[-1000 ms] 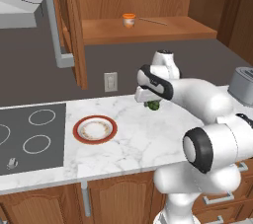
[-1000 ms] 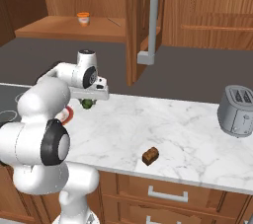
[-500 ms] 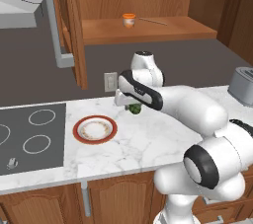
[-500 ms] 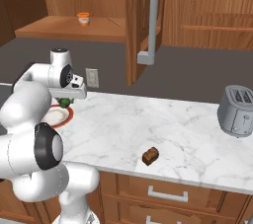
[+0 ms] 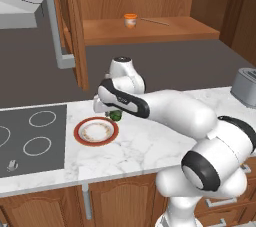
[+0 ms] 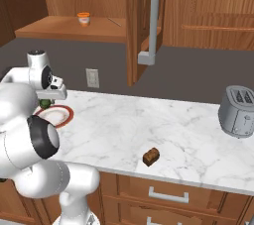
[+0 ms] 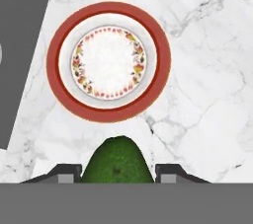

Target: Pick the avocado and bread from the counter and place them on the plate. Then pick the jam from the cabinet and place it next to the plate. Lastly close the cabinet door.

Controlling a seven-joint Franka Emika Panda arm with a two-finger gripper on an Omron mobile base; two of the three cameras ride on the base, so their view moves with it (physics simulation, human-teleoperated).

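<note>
My gripper [image 5: 115,114] is shut on the dark green avocado [image 7: 117,161], which sits between the two fingertips [image 7: 68,172] in the hand view. It hangs above the marble counter [image 5: 150,146] just beside the plate's right rim. The red-rimmed plate [image 5: 96,131] lies bare next to the stovetop; in the hand view the plate [image 7: 108,62] is straight ahead. The avocado [image 6: 45,103] also shows under the hand in the right base view. The brown bread chunk [image 6: 151,156] rests near the counter's front edge. The orange jam jar [image 5: 130,20] stands on the open cabinet's shelf [image 5: 150,30].
The cabinet door [image 5: 70,26] stands open above the plate, its grey bar handle [image 5: 56,26] toward me. A dark stovetop [image 5: 30,138] lies left of the plate. A grey toaster [image 6: 239,111] stands at the counter's far right. A wall outlet [image 6: 92,77] sits behind.
The arm has swung left with the avocado held in the gripper, from the middle of the counter to the plate's right edge. The bread and jam have not moved.
</note>
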